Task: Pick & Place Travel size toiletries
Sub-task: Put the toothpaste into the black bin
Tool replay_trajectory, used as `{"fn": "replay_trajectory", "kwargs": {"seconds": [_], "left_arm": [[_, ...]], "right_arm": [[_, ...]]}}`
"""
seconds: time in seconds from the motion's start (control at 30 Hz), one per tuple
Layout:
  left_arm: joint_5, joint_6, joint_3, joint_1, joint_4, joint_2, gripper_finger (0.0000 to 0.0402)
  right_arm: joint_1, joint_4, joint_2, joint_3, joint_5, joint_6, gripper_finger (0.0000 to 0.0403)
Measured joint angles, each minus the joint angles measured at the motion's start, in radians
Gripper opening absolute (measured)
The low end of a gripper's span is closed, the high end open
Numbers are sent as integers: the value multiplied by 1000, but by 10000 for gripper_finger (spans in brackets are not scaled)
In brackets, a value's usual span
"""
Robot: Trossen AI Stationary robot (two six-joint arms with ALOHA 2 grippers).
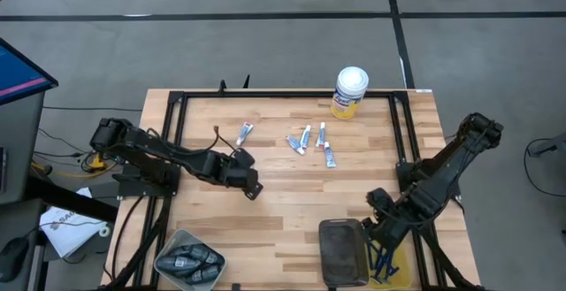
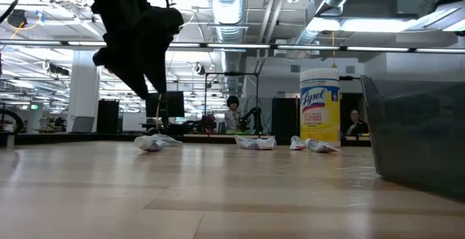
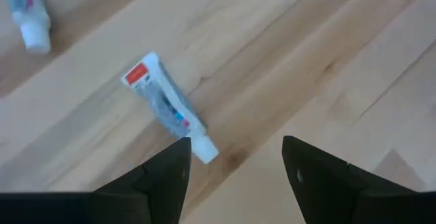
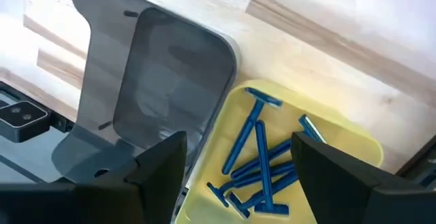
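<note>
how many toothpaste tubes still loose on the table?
5. One lies alone near the left gripper; four sit in a cluster mid-table, in front of the wipes canister. None looks hidden.

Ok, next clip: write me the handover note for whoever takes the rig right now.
Left gripper: open, empty, above a white tube on the table.
Right gripper: open, empty, over the yellow tray holding blue razors.
Done: razors in tray; dark pieces in the grey bin.
Left: about five tubes loose mid-table. Dark container looks empty.
</note>
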Motion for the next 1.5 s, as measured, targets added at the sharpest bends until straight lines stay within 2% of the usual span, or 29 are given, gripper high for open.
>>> {"fn": "replay_trajectory", "kwargs": {"seconds": [0.27, 0.7, 0.9, 1.1, 1.27, 1.5], "left_arm": [[51, -175, 0, 21, -52, 14, 227], [56, -199, 0, 56, -40, 199, 227], [92, -203, 0, 64, -4, 241, 227], [81, -218, 0, 68, -3, 250, 226], [86, -192, 0, 91, 8, 270, 203], [116, -194, 2, 97, 19, 269, 138]], "right_arm": [[-46, 2, 0, 0, 3, -108, 255], [-50, 1, 0, 0, 54, -155, 255], [-50, 2, 0, 0, 56, -166, 255], [-50, -1, 0, 0, 56, -166, 255], [-47, 0, 0, 0, 78, -166, 255], [-47, 10, 0, 0, 79, -166, 255]]}}
